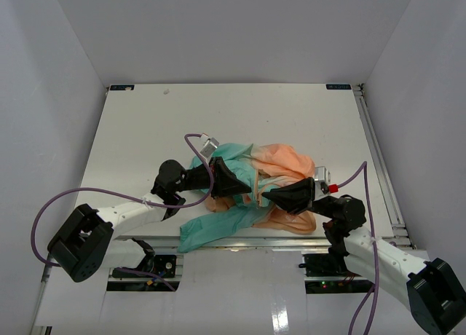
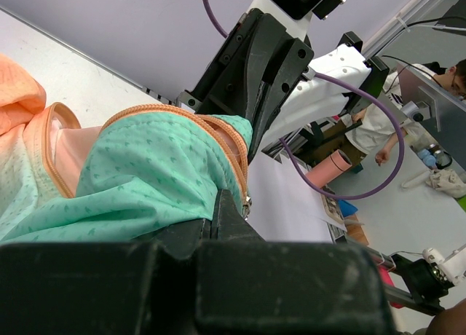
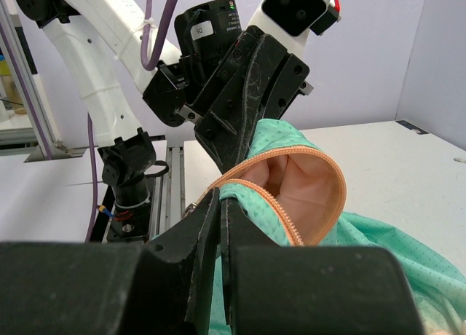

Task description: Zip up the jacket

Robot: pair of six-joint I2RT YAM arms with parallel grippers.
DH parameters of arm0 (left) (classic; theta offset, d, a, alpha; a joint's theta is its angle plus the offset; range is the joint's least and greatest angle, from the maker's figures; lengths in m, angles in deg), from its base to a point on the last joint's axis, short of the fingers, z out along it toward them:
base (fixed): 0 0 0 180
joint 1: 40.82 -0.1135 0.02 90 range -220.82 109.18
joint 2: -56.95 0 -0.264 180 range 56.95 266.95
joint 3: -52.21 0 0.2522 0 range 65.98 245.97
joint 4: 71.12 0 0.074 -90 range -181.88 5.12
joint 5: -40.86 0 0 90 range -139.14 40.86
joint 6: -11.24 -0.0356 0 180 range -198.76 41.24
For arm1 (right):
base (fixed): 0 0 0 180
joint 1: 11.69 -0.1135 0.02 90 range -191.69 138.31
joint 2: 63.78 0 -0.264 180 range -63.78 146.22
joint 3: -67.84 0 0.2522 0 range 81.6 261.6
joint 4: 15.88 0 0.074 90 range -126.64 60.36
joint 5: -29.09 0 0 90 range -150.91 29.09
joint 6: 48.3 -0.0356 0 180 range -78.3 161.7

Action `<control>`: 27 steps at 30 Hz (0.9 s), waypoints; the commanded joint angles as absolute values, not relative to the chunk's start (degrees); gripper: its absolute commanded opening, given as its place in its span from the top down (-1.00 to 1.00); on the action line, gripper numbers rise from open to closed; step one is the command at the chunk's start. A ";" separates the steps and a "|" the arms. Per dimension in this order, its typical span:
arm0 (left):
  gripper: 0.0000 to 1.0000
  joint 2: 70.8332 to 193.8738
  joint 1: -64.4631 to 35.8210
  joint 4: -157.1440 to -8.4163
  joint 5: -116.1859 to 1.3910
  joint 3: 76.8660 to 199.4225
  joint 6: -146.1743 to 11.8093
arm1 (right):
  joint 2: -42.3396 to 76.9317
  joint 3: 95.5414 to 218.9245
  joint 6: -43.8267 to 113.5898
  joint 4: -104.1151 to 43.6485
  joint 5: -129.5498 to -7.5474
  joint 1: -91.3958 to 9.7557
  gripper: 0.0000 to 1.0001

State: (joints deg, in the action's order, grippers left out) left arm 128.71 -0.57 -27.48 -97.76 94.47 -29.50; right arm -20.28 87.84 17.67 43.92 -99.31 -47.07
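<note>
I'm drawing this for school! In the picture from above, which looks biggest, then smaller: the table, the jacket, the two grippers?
1. table
2. jacket
3. left gripper and right gripper: they look about the same size, so I won't rank one over the other.

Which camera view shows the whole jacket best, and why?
Top external: nearly all the jacket shows, bunched on the table, peach to teal. Left wrist shows only teal and peach folds with orange zipper edges; right wrist, a similar close-up fold.
</note>
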 commanded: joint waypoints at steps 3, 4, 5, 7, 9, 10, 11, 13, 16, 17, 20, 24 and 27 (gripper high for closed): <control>1.00 126.58 -0.30 -27.38 -97.07 95.51 -30.51 | -20.58 90.58 18.03 48.08 -99.49 -47.46 0.84; 1.00 126.47 -0.30 -27.37 -96.95 95.51 -30.51 | -20.54 90.56 18.02 48.06 -99.49 -47.49 0.84; 1.00 126.34 -0.30 -27.33 -96.82 95.51 -30.51 | -20.54 90.56 17.98 48.06 -99.49 -47.54 0.84; 1.00 126.16 -0.30 -27.52 -96.77 95.51 -30.58 | -20.47 90.56 17.97 47.99 -99.56 -47.62 0.84; 1.00 126.06 -0.37 -27.70 -96.71 95.44 -30.66 | -20.39 90.63 18.03 47.84 -99.52 -47.58 0.84; 1.00 126.03 -0.37 -27.79 -96.69 95.44 -30.70 | -20.37 90.69 18.07 47.66 -99.49 -47.57 0.84; 1.00 126.03 -0.32 -27.89 -96.69 95.49 -30.75 | -20.37 90.79 18.12 47.32 -99.49 -47.62 0.84; 1.00 125.94 -0.35 -27.83 -96.72 95.54 -30.81 | -20.32 90.83 18.35 47.11 -99.40 -47.59 0.84; 1.00 125.90 -0.34 -28.24 -96.69 95.63 -31.09 | -20.42 90.91 18.32 46.95 -99.40 -47.69 0.85; 1.00 125.94 -0.30 -28.27 -96.77 95.58 -31.14 | -20.45 90.92 18.33 46.92 -99.39 -47.73 0.84; 1.00 126.01 -0.30 -28.05 -96.91 95.51 -31.14 | -20.52 90.99 18.40 46.99 -99.25 -47.80 0.84; 1.00 126.12 -0.30 -27.67 -97.38 95.42 -31.04 | -20.54 91.09 18.67 46.92 -98.97 -47.73 0.85; 1.00 126.51 -0.30 -26.71 -98.39 95.42 -30.60 | -20.71 91.30 19.10 46.44 -98.66 -47.77 0.85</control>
State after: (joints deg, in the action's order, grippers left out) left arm 127.67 -0.57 -28.31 -97.34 94.47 -30.24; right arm -20.19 88.33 18.04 43.86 -99.27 -47.42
